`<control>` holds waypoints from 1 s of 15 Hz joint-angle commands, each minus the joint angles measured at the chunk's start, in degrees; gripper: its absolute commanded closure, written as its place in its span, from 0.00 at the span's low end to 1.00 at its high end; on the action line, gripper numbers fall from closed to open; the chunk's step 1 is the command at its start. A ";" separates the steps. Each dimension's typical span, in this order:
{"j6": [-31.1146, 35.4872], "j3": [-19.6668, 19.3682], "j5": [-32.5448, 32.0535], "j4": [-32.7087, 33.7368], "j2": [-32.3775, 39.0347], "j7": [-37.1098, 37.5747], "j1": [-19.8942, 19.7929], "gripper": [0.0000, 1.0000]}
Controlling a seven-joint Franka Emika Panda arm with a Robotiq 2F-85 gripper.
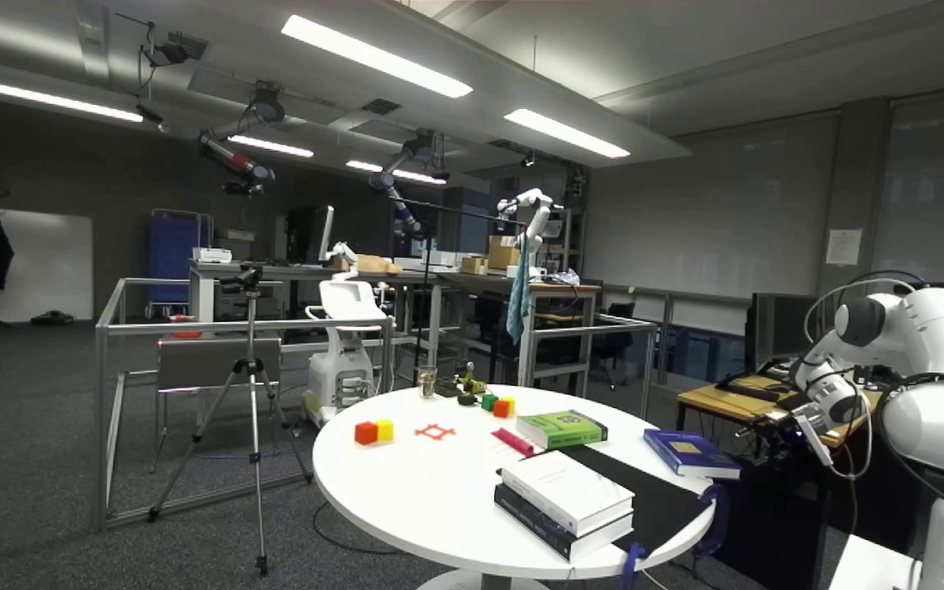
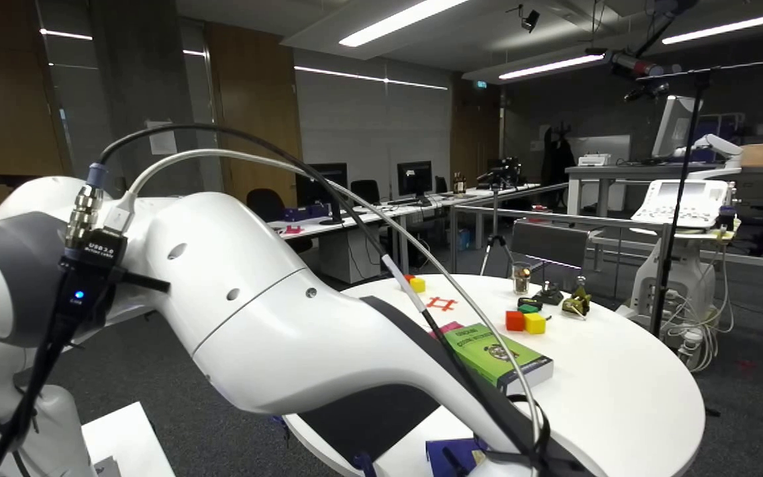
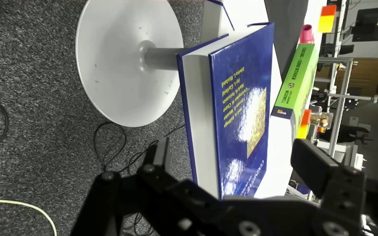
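The black two-fingered gripper (image 3: 232, 152) is released, its fingers spread wide beyond the rim of the round white table (image 1: 423, 492), facing the page edges of the thick, glossy blue hardcover book (image 1: 692, 453), which lies at the tabletop's edge, apart from the thick green book (image 1: 562, 430).

Ceiling tubes (image 1: 378, 56) bright, far wall (image 1: 121, 176) dim; glare on blue book (image 3: 233, 111); tool (image 3: 234, 155) blurred, wrist view.

Blue book (image 3: 238, 108) lettered "Rissland", green book (image 3: 295, 80) "MCDOWELL"
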 commanded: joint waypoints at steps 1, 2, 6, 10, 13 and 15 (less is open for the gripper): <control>-0.65 -0.58 1.54 0.86 0.78 -0.49 0.55 0.00; -0.65 -0.51 1.71 1.21 1.19 -0.47 0.50 0.00; -0.25 -0.28 2.88 2.73 2.80 -0.73 0.28 0.00; -0.66 -0.29 4.43 3.73 3.61 -0.40 0.19 0.00; -1.16 -0.23 5.70 5.05 4.75 -0.09 -0.02 0.00; -1.31 -0.27 6.28 5.92 5.62 0.12 -0.07 0.00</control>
